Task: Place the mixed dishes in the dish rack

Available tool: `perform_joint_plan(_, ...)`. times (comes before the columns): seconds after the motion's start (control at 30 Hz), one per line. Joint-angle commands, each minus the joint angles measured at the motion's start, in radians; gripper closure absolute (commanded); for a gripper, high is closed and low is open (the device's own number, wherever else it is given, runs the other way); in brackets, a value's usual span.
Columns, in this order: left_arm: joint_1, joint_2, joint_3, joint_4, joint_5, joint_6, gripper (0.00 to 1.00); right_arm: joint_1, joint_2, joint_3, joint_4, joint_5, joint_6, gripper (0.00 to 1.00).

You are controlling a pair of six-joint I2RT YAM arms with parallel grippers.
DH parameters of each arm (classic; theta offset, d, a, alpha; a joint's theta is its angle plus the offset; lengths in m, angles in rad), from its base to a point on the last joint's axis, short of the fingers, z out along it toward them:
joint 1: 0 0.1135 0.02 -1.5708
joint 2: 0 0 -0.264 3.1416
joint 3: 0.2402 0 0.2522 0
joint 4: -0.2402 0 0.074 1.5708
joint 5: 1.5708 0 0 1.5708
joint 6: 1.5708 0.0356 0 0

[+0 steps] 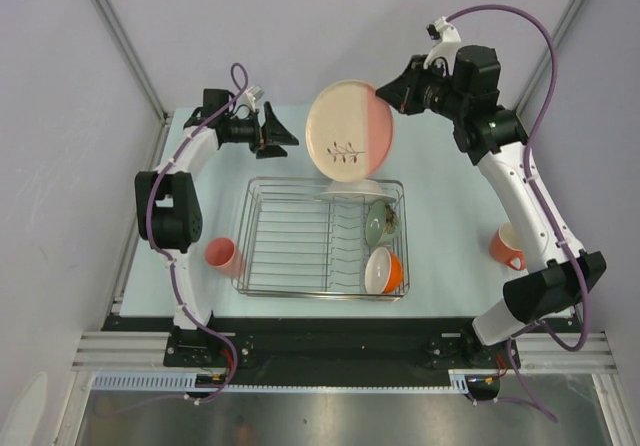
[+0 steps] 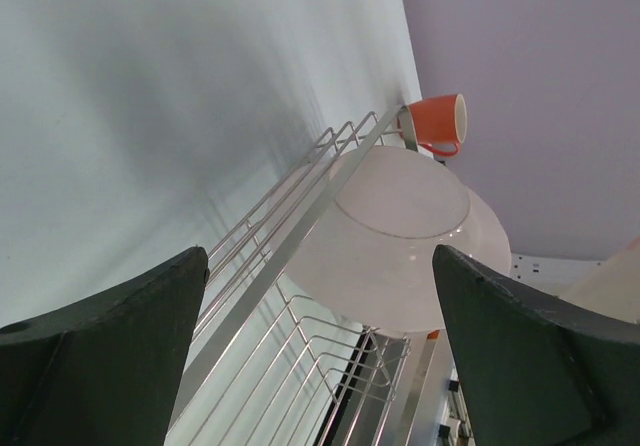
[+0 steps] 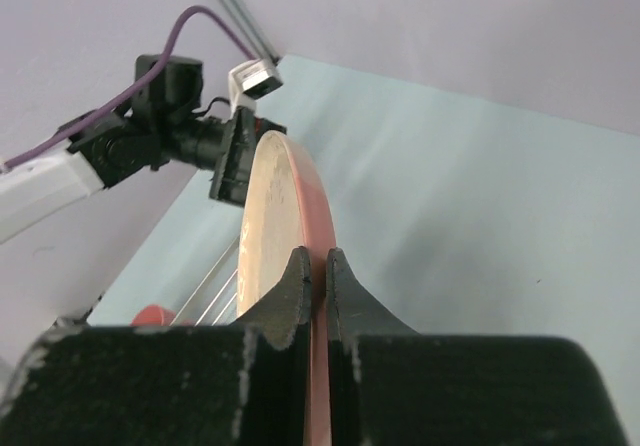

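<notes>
My right gripper (image 1: pixel 388 97) is shut on the pink rim of a large cream-and-pink plate (image 1: pixel 349 131) with a leaf motif, held upright above the far edge of the dish rack (image 1: pixel 262 266). In the right wrist view both fingers of that gripper (image 3: pixel 316 266) pinch the plate (image 3: pixel 268 216) edge-on. My left gripper (image 1: pixel 284 138) stands open just left of the plate, empty. A white plate (image 1: pixel 356 188) leans at the rack's far side, seen large as a pale plate (image 2: pixel 400 236) beyond the open left gripper (image 2: pixel 320 366). A pale green bowl (image 1: pixel 380 224) and an orange bowl (image 1: pixel 384 269) sit in the rack's right end.
A coral-pink cup (image 1: pixel 224 256) stands on the table left of the rack. An orange mug (image 1: pixel 507 246) stands to the right, beside the right arm, and shows as an orange mug (image 2: pixel 440 124) past the rack wires (image 2: pixel 300 346). Grey walls enclose the table.
</notes>
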Motion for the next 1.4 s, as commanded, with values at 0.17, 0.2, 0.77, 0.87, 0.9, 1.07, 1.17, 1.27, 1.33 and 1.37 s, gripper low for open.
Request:
perform_joint_plan(0.17, 0.002, -0.049, 0.003, -0.096, -0.044, 0.111, 0.00, 0.127, -0.148, 0.033, -0.124, 0.065, -0.102, 1.00)
perform_joint_plan(0.2, 0.002, -0.050, 0.009, -0.097, -0.044, 0.111, 0.00, 0.136, -0.152, 0.018, -0.128, 0.067, -0.102, 1.00)
perform_joint_plan(0.77, 0.014, -0.066, 0.020, -0.130, -0.058, 0.139, 0.00, 0.273, -0.201, -0.165, -0.233, 0.137, -0.262, 1.00)
perform_joint_plan(0.87, 0.014, -0.063, 0.022, -0.133, -0.059, 0.139, 0.01, 0.316, -0.207, -0.165, -0.254, 0.169, -0.292, 1.00)
perform_joint_plan(0.9, 0.016, -0.063, 0.020, -0.133, -0.059, 0.139, 0.00, 0.352, -0.214, -0.169, -0.256, 0.186, -0.301, 1.00)
perform_joint_plan(1.07, 0.015, -0.069, 0.016, -0.128, -0.059, 0.134, 0.00, 0.388, -0.206, -0.182, -0.286, 0.246, -0.348, 1.00)
perform_joint_plan(1.17, 0.010, -0.084, 0.000, -0.120, -0.047, 0.122, 0.00, 0.390, -0.217, -0.229, -0.266, 0.272, -0.348, 1.00)
perform_joint_plan(1.27, 0.002, -0.115, -0.017, -0.128, -0.032, 0.128, 0.00, 0.388, -0.221, -0.267, -0.259, 0.307, -0.351, 1.00)
perform_joint_plan(1.33, 0.001, -0.141, -0.026, -0.154, -0.024, 0.143, 0.00, 0.388, -0.223, -0.280, -0.271, 0.337, -0.348, 1.00)
perform_joint_plan(1.37, -0.001, -0.150, -0.026, -0.166, -0.016, 0.152, 0.00, 0.386, -0.221, -0.284, -0.277, 0.343, -0.345, 1.00)
